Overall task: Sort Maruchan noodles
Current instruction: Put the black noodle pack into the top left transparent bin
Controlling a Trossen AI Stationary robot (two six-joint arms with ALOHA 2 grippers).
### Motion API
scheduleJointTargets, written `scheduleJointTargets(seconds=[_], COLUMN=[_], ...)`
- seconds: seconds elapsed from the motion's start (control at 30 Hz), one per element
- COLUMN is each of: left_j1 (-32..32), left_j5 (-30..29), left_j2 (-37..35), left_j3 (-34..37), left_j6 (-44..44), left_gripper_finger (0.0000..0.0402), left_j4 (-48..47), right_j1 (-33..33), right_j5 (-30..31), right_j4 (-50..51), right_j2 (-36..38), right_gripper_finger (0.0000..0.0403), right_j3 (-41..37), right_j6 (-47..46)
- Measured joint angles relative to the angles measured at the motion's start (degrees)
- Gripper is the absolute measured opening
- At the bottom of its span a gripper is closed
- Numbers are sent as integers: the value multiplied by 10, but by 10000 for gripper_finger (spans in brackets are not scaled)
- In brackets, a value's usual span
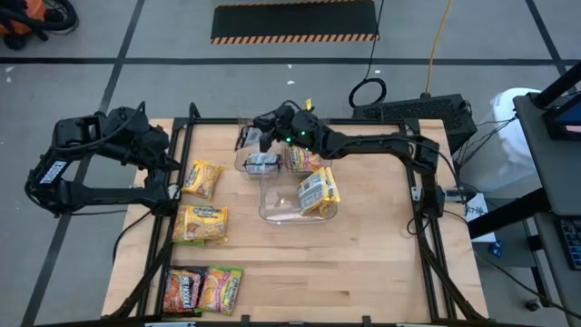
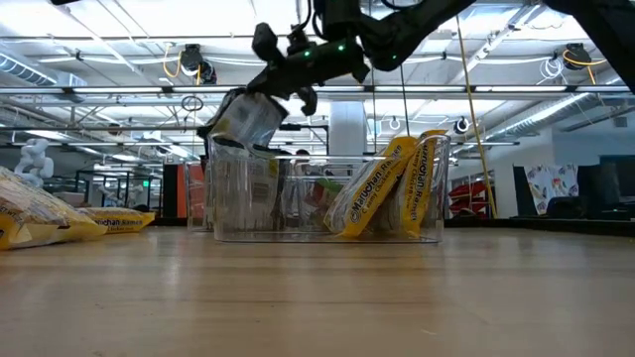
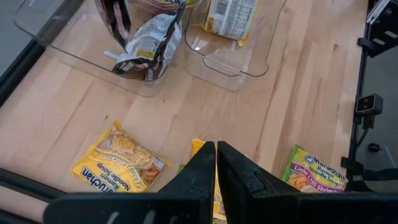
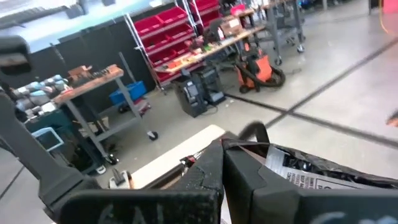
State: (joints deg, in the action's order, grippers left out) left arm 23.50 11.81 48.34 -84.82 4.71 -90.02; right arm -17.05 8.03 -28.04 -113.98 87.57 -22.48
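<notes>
Placing step: right gripper (image 1: 257,136) pinches a dark packet (image 2: 243,119) above the clear bin (image 1: 272,211).
Next, judged: lower, release inside; left gripper (image 3: 216,163), pressed together, waits beside the bin.

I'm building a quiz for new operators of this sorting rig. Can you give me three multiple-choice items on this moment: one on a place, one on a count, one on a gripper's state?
1. Where is the dark packet?
A. In the right gripper, over the clear bin
B. Flat on the table
C. In the left gripper

2. How many packets lie loose on the table, outside the bin?
A. One
B. Four
C. Eight

3. How is the left gripper?
A. Wide open
B. Holding a packet
C. Shut, empty

Answers: 1 A, the packet hangs from the fingers above the bin; 2 B, two rows of two by the left arm; 3 C, its fingers meet with nothing between.
</notes>
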Motion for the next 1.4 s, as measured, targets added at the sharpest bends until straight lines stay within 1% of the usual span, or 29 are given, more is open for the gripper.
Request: scheduleJointTargets(seconds=[0.13,0.23,0.3,0.47,0.63,0.77,0.83,1.17,1.4], left_j1=[0,0,0,0,0,0,0,0,0], left_j5=[0,-1,-1,-1,-1,-2,-2,-2,-2], left_j2=[0,0,0,0,0,0,0,0,0], left_j3=[0,0,0,0,0,0,0,0,0], left_j6=[0,0,0,0,0,0,0,0,0], left_gripper_finger=[21,21,21,21,21,21,21,21,21], left_j4=[0,0,0,0,0,0,0,0,0], right_j1=[7,13,16,22,34,41,44,48,56], right_j5=[38,93,118,135,187,200,219,220,210], right_j4=[5,12,9,13,16,22,39,48,50], right_j2=[-13,-13,-12,-12,-12,-12,-12,-12,-13], right_gripper_finger=[0,0,0,0,0,0,0,0,0], right_j3=[-1,-1,-1,-1,-1,-1,-1,-4,-27], right_j6=[-8,1,15,17,22,34,38,37,36])
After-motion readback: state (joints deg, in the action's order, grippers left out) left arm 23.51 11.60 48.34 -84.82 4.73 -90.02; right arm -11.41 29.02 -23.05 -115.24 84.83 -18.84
